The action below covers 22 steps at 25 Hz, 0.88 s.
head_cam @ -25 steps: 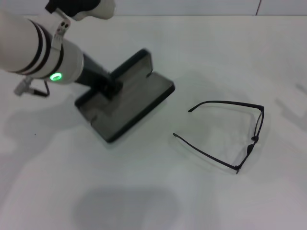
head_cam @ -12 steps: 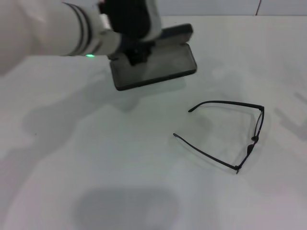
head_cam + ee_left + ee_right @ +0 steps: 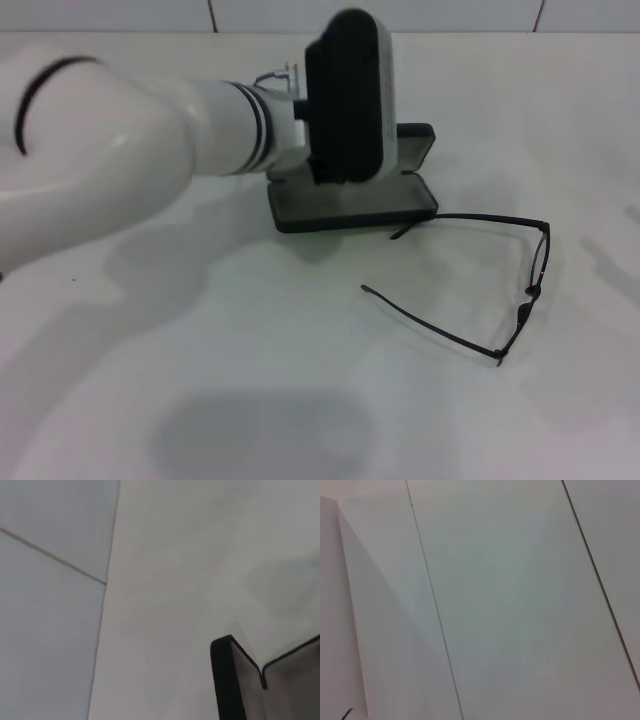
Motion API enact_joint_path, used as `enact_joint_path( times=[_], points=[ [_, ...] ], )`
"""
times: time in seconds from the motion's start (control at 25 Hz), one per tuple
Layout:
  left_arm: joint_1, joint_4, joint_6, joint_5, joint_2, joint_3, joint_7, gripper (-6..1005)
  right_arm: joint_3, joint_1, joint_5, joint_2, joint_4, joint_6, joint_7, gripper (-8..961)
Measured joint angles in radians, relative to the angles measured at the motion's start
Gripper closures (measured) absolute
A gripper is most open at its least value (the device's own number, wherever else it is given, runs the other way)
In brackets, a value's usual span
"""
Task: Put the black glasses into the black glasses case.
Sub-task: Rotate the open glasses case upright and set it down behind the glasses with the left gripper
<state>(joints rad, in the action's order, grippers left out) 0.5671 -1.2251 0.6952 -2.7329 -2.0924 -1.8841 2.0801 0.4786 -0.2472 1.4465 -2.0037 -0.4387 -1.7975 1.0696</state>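
Open black glasses case point(image 3: 352, 205) edge touches black glasses point(image 3: 478, 282) temple tip.

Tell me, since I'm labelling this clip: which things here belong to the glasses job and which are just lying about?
Part of the job:
- black glasses, unfolded on the table, beside the case
- black glasses case, lying open
- left claw, at the case; its fingers are hidden

Just there:
- white table
- nothing else loose in view; the right arm is out of sight

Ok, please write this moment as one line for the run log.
left claw: at open black glasses case, grip hidden | black glasses: unfolded on table, outside case, one temple tip at case edge | right claw: not seen
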Motion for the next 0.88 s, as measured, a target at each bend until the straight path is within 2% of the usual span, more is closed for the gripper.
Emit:
enact_joint_path(
  times=[0.2,0.56,0.88],
  points=[
    [0.002,0.046,-0.106,0.003,-0.002,-0.053,-0.006,832,0.0,0.0,0.0,0.0,0.0,0.0,0.0,159],
    [-0.003,0.114,-0.242,0.088,-0.003,-0.062,-0.07,838,0.0,0.002,0.002,0.0,0.0,0.0,-0.002,159],
    [-0.007,0.18,-0.348,0.127,-0.005,-0.116,-0.108,824,0.0,0.002,0.001,0.0,0.001,0.004,-0.003,159]
  ],
)
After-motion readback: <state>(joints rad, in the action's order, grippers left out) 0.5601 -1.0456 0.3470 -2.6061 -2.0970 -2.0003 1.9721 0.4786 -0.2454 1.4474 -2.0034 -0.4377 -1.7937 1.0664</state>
